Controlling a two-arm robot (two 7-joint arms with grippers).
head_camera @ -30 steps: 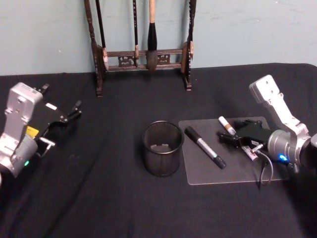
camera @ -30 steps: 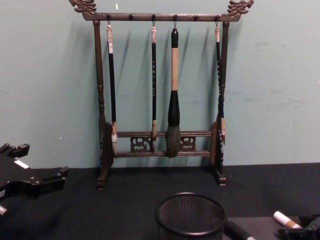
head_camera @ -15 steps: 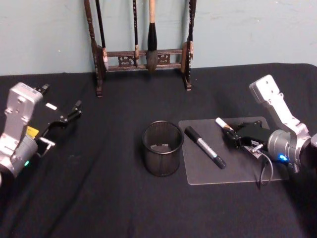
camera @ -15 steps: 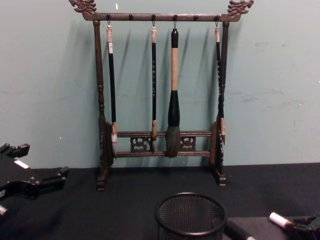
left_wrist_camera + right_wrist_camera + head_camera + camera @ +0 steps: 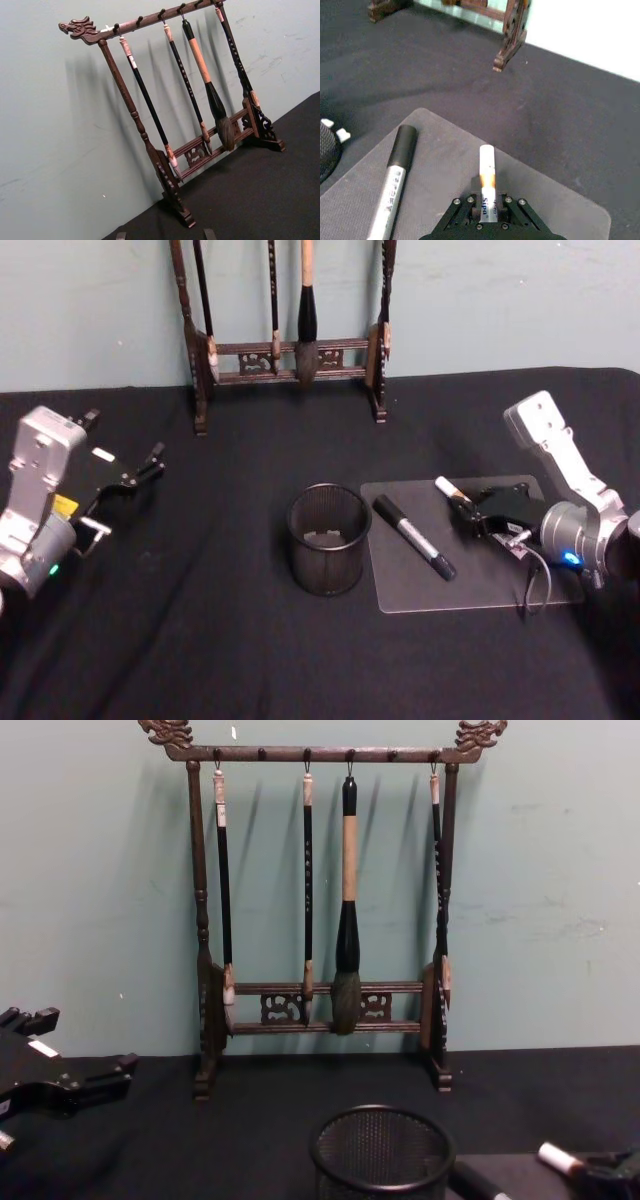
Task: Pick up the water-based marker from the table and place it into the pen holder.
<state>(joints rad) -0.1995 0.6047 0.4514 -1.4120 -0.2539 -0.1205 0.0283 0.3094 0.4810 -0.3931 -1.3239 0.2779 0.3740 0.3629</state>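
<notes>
Black worktop [image 5: 200,640]: one pen holder [image 5: 328,540], one clear mat [image 5: 480,585], two markers. Black marker [image 5: 413,536] lies on mat; right end effector [image 5: 466,506] pinches water-based marker [image 5: 447,487]; left end effector [image 5: 148,464] spread, parked.

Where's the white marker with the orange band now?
In the head view, the white marker with the orange band sits in the right gripper over the grey mat, right of the black marker.

wall [image 5: 540,870]: pale green (faint scuffs) | table [image 5: 200,640]: black cloth | brush rack [image 5: 197,900]: against wall
</notes>
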